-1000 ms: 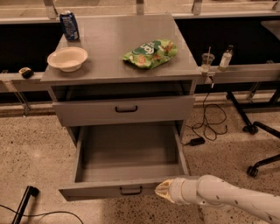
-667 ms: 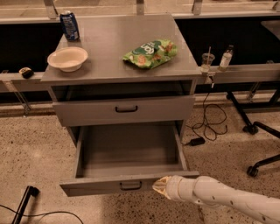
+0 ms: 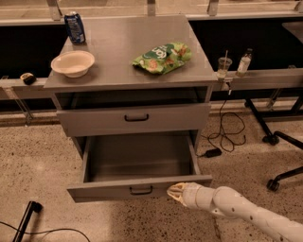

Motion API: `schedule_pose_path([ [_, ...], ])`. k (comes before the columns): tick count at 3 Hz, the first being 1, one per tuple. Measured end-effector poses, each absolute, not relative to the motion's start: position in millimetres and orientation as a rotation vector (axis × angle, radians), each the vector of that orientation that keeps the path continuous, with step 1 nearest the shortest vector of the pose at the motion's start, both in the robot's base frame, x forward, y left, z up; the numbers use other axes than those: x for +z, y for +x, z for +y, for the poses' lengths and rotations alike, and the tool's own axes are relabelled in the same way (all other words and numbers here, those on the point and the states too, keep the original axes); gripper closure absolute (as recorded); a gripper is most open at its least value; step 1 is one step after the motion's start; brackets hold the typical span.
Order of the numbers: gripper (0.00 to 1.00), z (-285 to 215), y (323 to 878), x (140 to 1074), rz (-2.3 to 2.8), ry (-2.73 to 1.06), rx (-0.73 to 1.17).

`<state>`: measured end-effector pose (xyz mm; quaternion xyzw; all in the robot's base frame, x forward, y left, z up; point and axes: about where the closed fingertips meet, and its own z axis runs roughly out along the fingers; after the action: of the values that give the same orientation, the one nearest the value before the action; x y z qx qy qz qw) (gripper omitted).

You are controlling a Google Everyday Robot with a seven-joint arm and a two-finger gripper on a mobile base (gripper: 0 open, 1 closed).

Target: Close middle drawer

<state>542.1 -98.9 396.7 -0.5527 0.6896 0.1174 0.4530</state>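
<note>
Grey middle drawer point(image 3: 137, 160) hangs open below the front edge of the table point(image 3: 118, 47); the gripper point(image 3: 176, 193), shut, meets its panel toward the right corner, where an off-centre push could jam it.

**Grey cabinet on a speckled floor, dark recess behind**

The floor point(image 3: 38, 156) is pale, speckled stone in beige and brown. A grey metal cabinet point(image 3: 128, 47) stands at the centre, its flat top showing a soft sheen under warm, even indoor light. Behind it a long grey ledge point(image 3: 270, 78) runs left and right, with black shadowed space above and below it. Metal posts point(image 3: 151, 7) rise along the top edge. At right, the black legs and castors of a chair base point(image 3: 279, 139) rest on the floor, and a black cable point(image 3: 229, 130) loops down beside the cabinet. The gripper point(image 3: 171, 191) sits low over the floor, close before the cabinet's right front
</note>
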Motion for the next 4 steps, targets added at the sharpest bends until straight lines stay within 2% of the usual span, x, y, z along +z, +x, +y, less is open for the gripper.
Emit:
schedule_pose_path([
  [1,1.0,-113.4,563.3,402.5,1.689,-1.353,0.29],
  [2,1.0,-110.2,564.0,398.6,1.679,-1.347,0.307],
  [4,1.0,-107.2,611.9,406.2,1.612,-1.332,0.326],
])
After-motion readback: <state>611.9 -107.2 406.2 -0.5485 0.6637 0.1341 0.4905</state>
